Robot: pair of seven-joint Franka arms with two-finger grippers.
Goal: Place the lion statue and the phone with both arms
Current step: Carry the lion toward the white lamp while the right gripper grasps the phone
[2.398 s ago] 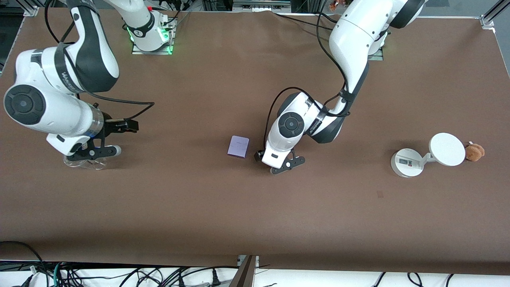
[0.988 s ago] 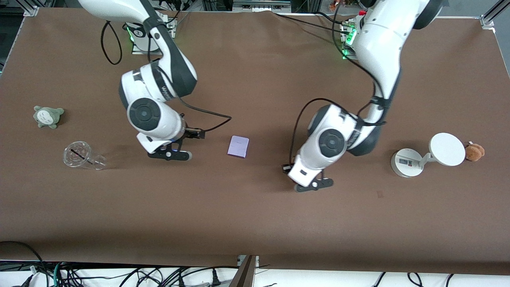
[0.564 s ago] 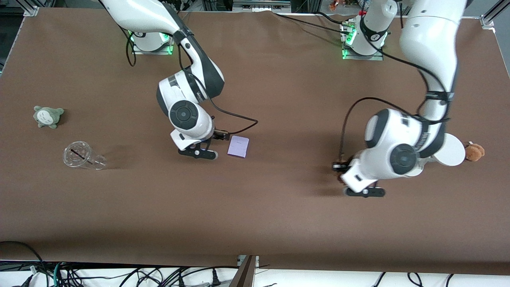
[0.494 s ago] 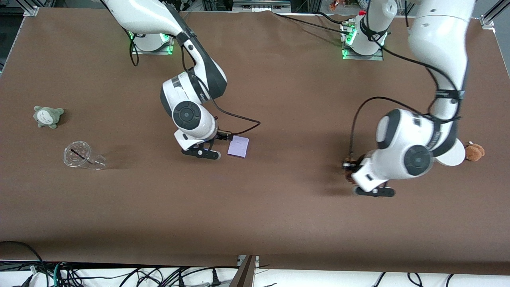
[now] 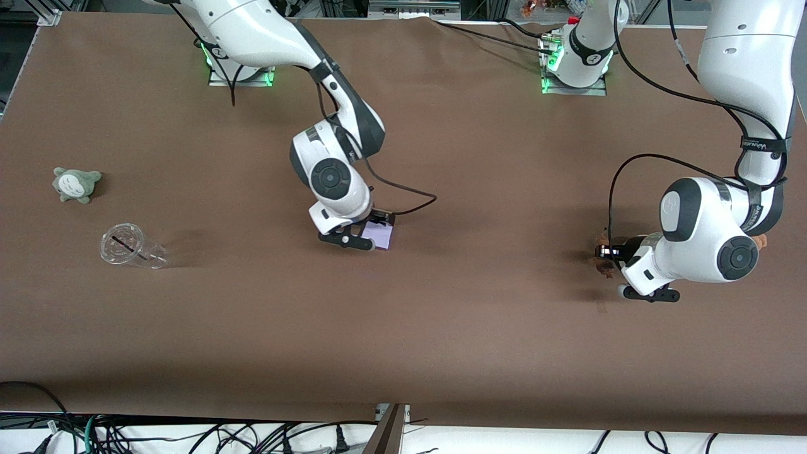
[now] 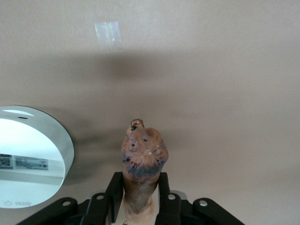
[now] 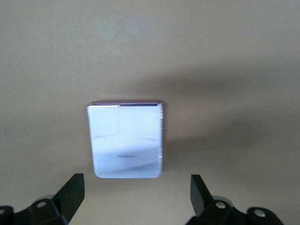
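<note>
Currently, step in hand: you are midway, with one thing carried and the other not yet grasped.
Left gripper (image 6: 139,197): closed on the lion statue (image 6: 142,159), head sticking out past the fingers, held in the air over the counter (image 5: 441,328) toward the left arm's end, beside the white round device (image 6: 28,164).
Right gripper (image 7: 136,192): spread wide, hanging directly over the phone (image 7: 125,139), fingers apart on either flank and not touching it.
Phone's place: flat on the counter near the middle, partly covered by the right gripper in the front view.
Next move, right arm: I judge you should lower until the fingers straddle the phone's edges, then close; it is thin and flat, so the fingertips must nearly reach the counter.
Next move, left arm: lower the statue and release it.
Containers: a clear plastic cup (image 5: 129,247) lies toward the right arm's end; what it holds cannot be made out.
Other: a grey plush (image 5: 75,184) sits nearby.
</note>
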